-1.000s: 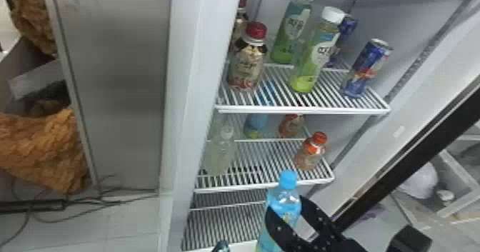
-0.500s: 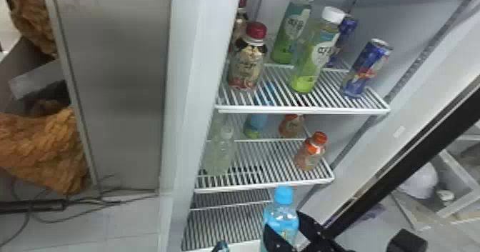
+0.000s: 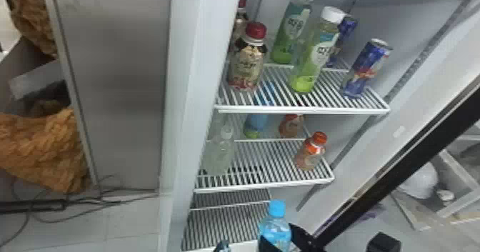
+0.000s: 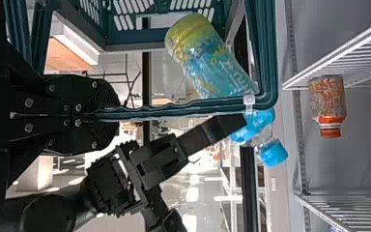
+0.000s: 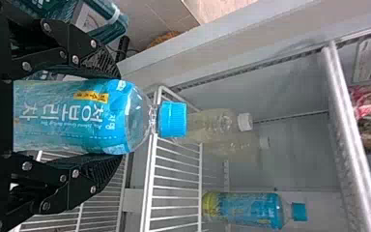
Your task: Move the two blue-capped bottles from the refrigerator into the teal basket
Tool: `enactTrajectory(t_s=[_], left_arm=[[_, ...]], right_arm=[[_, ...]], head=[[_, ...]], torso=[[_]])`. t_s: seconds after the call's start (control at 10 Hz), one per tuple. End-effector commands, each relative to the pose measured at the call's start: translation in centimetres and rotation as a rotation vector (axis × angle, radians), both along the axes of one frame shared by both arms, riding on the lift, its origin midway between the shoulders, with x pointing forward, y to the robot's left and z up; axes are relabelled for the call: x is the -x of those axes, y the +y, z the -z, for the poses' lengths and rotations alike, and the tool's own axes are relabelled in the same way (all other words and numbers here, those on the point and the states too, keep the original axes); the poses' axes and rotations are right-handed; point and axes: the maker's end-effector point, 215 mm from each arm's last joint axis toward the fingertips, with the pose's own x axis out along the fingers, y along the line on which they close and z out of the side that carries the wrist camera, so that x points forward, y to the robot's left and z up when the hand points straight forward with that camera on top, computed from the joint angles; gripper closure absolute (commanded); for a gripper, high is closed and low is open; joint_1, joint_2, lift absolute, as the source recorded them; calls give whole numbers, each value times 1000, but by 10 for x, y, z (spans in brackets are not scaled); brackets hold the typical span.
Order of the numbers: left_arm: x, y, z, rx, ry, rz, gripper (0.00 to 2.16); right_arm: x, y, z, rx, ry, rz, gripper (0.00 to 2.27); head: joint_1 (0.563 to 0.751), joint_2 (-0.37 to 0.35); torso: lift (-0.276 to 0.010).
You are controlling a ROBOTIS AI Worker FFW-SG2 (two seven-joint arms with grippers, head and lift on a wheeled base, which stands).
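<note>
Blue-capped bottle, first of two; blue label, blue cap uppermost; clasped between both fingers of the right gripper, one finger on either side of the body; located in front of the refrigerator's lower shelving; in the left wrist view, the basket rim crosses in front of it, and whether its base lies inside the basket cannot be told.

Second blue-capped bottle; blue label, yellow-green base; upright on the middle shelf, towards the back, beside a bottle with an orange label.

Teal basket; slotted walls, a small tag at the rim corner; rim pinched in the left gripper, its fingers closed on it; held near the right gripper.

Middle shelf, further contents: one orange-capped bottle, at the front right; two pale bottles with white caps, at the left, one behind the other, upright.

Upper shelf, contents: two green bottles, white caps, one in front of the other; two red-capped bottles, brown-and-cream labels, at the left, one behind the other; two blue cans, at the right, one in front, one behind; all upright.
</note>
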Motion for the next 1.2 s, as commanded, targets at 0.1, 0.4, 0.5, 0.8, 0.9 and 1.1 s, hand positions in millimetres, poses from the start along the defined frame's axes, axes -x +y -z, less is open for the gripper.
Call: enactTrajectory(t_s=[0.1,0.4,0.5,0.8,0.9,1.1], left_arm=[[-1,0,0,0,0,-3,1138],[-2,0,0,-1,-3,-3,1138],[-2,0,0,-1,-3,-3,1138],[-2,0,0,-1,-3,-3,1138],[-2,0,0,-1,-3,-3,1138],[-3,0,-1,0,-5,-4,1138]], right_arm=[[-6,-3,16,-15,14,-5,598],[-14,-1,21,-10,-4,-65,432],[-17,-2,19,-11,-19,-63,429],[-32,-12,17,-2,-84,-39,433],[-42,-20,19,-3,-116,-14,435],[-59,-30,22,4,-165,19,435]], head=[[695,-350],[695,-350],[695,-350],[695,-350],[695,-350],[695,-350]], torso=[[-143],[-143],[-143],[-143],[-143],[-143]])
